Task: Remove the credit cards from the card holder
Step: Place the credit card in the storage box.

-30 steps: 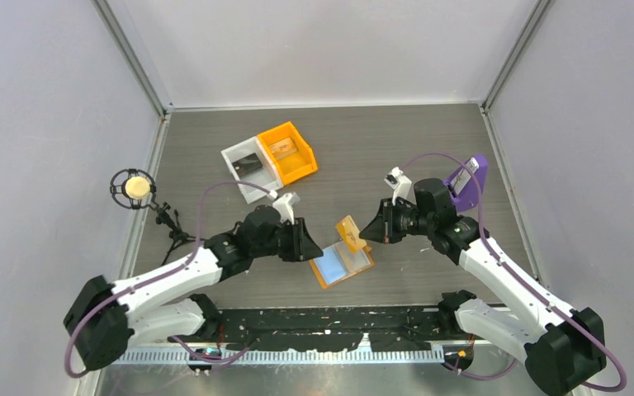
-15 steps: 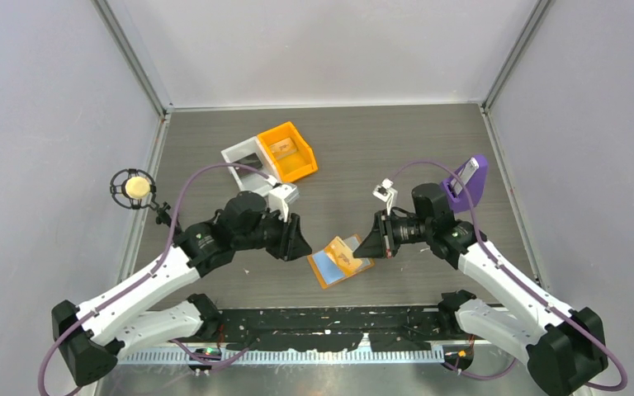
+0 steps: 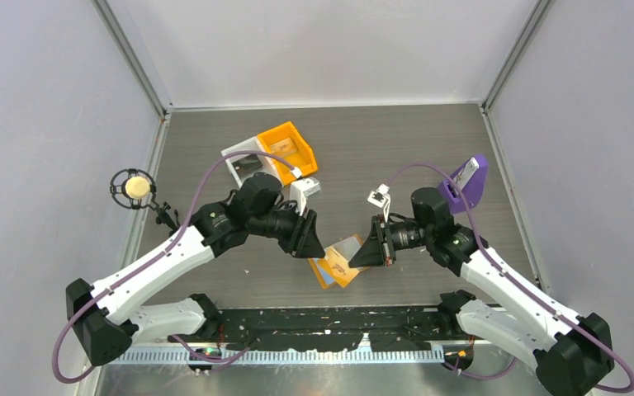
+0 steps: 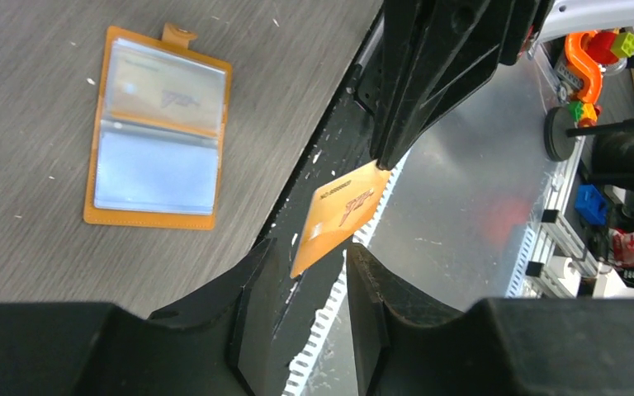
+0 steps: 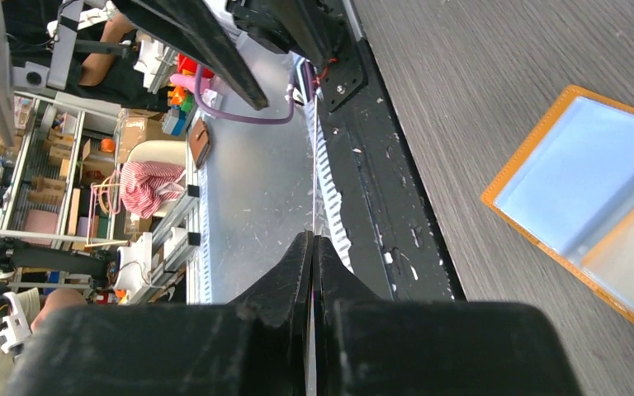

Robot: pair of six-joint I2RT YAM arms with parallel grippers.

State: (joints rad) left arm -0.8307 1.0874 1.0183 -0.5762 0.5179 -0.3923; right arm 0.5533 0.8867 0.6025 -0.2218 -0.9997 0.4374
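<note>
Small flat orange card holder (image 4: 157, 140) lies open, blue pocket panels up, on the dark grey wood-grain table (image 3: 363, 148), near the middle of its near edge; one panel shows a pale grey card inside. Right gripper (image 5: 314, 241) is clamped tight on one corner of a thin orange credit card (image 4: 343, 216), raised off the table over the holder; left gripper (image 4: 312, 252) stands partly spread, a finger either side of the card's free end; contact there cannot be told.
</note>
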